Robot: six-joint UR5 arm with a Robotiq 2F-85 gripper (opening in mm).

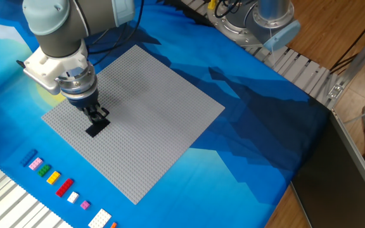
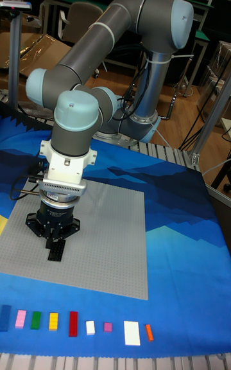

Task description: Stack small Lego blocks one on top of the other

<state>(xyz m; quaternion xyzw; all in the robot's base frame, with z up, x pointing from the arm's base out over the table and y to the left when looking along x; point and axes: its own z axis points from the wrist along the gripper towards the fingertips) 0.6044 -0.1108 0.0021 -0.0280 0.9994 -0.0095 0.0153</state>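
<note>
A flat black Lego block [image 1: 95, 129] lies on the left part of the grey baseplate [image 1: 151, 114]. My gripper [image 1: 99, 116] points straight down at its far end, fingers close together and touching it, so it looks shut on the block. In the tall fixed view the gripper [image 2: 56, 244] stands right over the black block [image 2: 56, 254]. The small blue Lego block [image 1: 29, 157] lies apart on the blue mat at the left end of a row of bricks; it is also in the tall fixed view [image 2: 6, 317].
Beside the blue block runs a row of loose bricks: pink [image 1: 35, 163], green [image 1: 44, 170], yellow [image 1: 53, 177], red [image 1: 64, 187] and several white, magenta and orange ones. A metal rail borders the mat's near edge. The arm's base [image 1: 258, 22] stands at the back.
</note>
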